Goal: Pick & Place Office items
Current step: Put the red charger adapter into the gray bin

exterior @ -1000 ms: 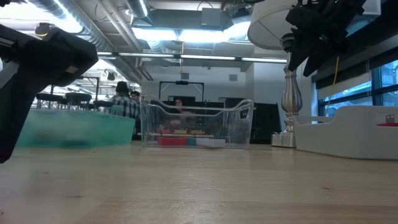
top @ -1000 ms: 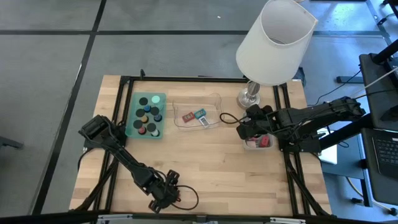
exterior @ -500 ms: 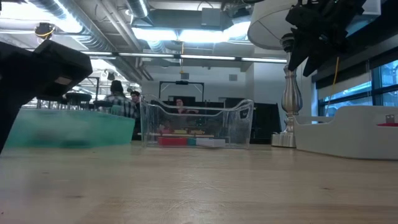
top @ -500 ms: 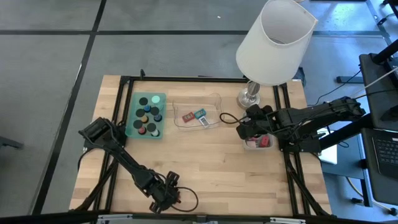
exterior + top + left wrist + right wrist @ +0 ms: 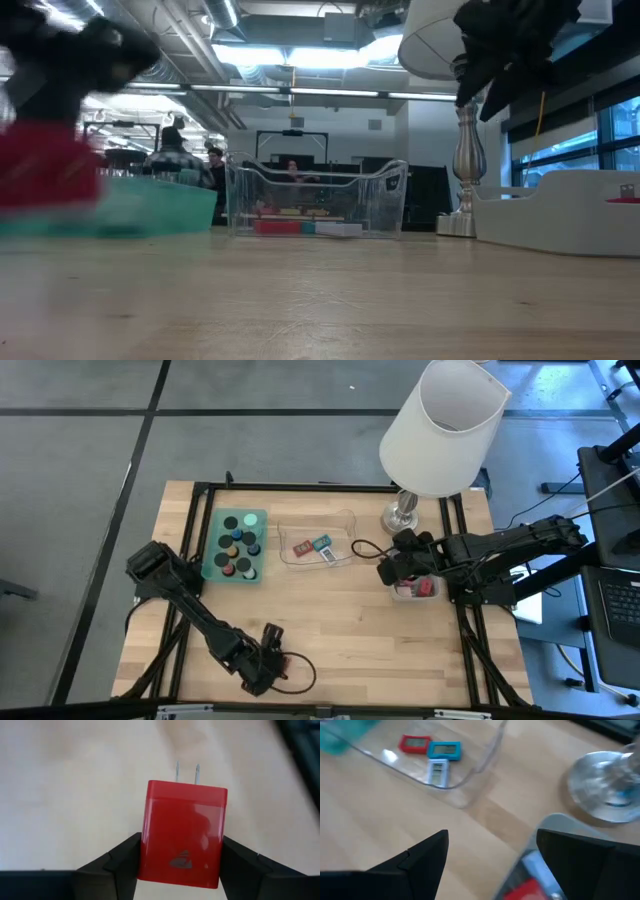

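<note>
A red block [image 5: 182, 840] with two metal prongs is between the fingers of my left gripper [image 5: 181, 845], which is shut on it near the table's front edge [image 5: 262, 660]. In the low view it is a red blur [image 5: 45, 175] at the left. My right gripper [image 5: 492, 837] stands open and holds nothing, above the left edge of the grey tray [image 5: 415, 588]. Small red [image 5: 415, 743], blue [image 5: 444, 750] and white [image 5: 437, 770] rectangles lie flat in the clear tray [image 5: 318, 540]. Coloured bottles, most with black tops, stand in the green tray [image 5: 235, 545]. My left gripper pinches the red block by its two opposite side faces [image 5: 147, 855], one finger [image 5: 120, 862] on each. The fingers slant down from above. The prongs [image 5: 187, 772] point away from the gripper. The block is lifted clear of the table.
A big lamp with a white shade [image 5: 440, 430] stands on its metal foot [image 5: 400, 515] at the far right. A black cable loop [image 5: 298, 675] lies beside my left gripper. The grey tray holds a red item [image 5: 530, 890]. People show in the room beyond the table [image 5: 190, 160].
My left gripper has risen a little and tipped. The red block it carries has come off the table and now shows at the left of the low view, where only the dark arm stood before. The right arm has kept still.
</note>
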Robot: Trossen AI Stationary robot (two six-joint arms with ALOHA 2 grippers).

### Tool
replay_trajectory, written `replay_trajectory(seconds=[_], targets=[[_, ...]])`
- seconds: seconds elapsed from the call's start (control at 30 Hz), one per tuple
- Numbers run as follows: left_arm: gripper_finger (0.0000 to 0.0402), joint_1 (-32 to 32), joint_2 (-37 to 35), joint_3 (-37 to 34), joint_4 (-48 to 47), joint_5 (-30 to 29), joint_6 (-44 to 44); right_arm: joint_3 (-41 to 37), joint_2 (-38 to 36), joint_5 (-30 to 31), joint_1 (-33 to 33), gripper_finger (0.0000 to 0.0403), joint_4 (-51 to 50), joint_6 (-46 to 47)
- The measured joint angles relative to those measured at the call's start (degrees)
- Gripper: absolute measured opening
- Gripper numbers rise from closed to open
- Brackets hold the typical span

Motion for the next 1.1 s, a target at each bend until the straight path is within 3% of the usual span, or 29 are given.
replay_trajectory(seconds=[0.2, 0.47, 0.53, 0.7, 0.9, 1.1], targets=[[0.0217, 0.56, -6.09, 2.43, -11.34, -21.3, 1.99, 0.0, 0.0, -4.9, 0.0, 0.0307, 10.82, -2.2], [0.0219, 5.6, -12.71, 2.57, -9.65, -54.35, 5.57, 0.0, 0.0, -11.94, 0.0, 0.0307, 32.91, -10.92], [0.022, 7.51, -14.06, 2.57, -8.23, -59.08, 6.45, 0.0, 0.0, -12.78, 0.0, 0.0307, 37.85, -12.38], [0.022, 13.62, -15.4, 2.57, 0.31, -57.77, 11.02, 0.0, 0.0, -12.59, -0.09, 0.0307, 46.32, -14.56], [0.022, 20.64, -15.4, 2.57, 13.12, -46.17, 21.14, 0.0, 0.0, -10.18, -0.99, 0.0307, 47.76, -18.17], [0.0221, 24.64, -15.4, 2.57, 22.66, -39.64, 28.2, 0.0, 0.5, -10.15, -2.14, 0.0307, 47.8, -19.93]])
